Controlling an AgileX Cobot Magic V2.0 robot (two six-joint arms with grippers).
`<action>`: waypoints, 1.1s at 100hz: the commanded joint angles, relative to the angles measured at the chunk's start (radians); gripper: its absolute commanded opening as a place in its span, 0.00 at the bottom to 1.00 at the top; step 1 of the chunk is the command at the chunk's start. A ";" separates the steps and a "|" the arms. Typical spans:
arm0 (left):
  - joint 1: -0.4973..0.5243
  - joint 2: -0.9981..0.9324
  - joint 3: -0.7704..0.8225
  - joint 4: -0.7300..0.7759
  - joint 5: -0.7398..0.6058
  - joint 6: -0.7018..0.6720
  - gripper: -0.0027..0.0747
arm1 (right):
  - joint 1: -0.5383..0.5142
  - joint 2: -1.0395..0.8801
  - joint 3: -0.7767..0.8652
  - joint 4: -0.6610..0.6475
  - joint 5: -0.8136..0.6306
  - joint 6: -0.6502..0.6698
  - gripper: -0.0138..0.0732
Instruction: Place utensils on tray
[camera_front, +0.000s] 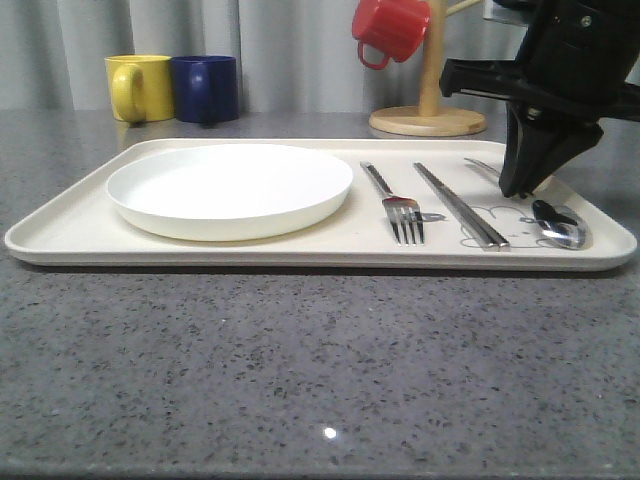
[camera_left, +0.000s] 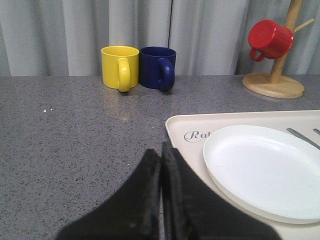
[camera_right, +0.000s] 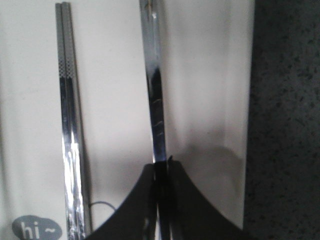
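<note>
The spoon (camera_front: 556, 226) is thin polished metal: light, stiff, and likely slippery between hard fingers, lying nearly flat on the tray (camera_front: 300, 250) so there is little to get under. The sensible hold is across the narrow handle, pinched from its two long edges, not at the bowl. In the right wrist view the spoon handle (camera_right: 154, 90) runs straight out from between the fingertips of the right gripper (camera_right: 161, 167), whose jaws stand nearly together with the handle's near end between them, so I judge it clamped on the handle (contact itself is too dark to confirm). In the front view that gripper (camera_front: 520, 185) hangs point-down over the tray's right end, the spoon's bowl lying on the tray surface just nearer the camera, close to the right rim. The chopsticks (camera_front: 462, 206) lie side by side just left of the spoon, the fork (camera_front: 394, 205) left of them, beside the plate (camera_front: 230, 188); all three utensils rest on the tray. The left gripper (camera_left: 161, 155) hovers with jaws pressed together, empty, over bare table near the tray's left corner.
</note>
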 joint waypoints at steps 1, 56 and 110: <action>-0.007 0.003 -0.029 -0.004 -0.085 -0.003 0.01 | 0.001 -0.040 -0.030 0.005 -0.028 0.001 0.27; -0.007 0.003 -0.029 -0.004 -0.085 -0.003 0.01 | 0.001 -0.112 -0.030 -0.018 -0.030 0.000 0.47; -0.007 0.003 -0.029 -0.004 -0.085 -0.003 0.01 | -0.200 -0.390 -0.007 -0.181 -0.060 -0.070 0.47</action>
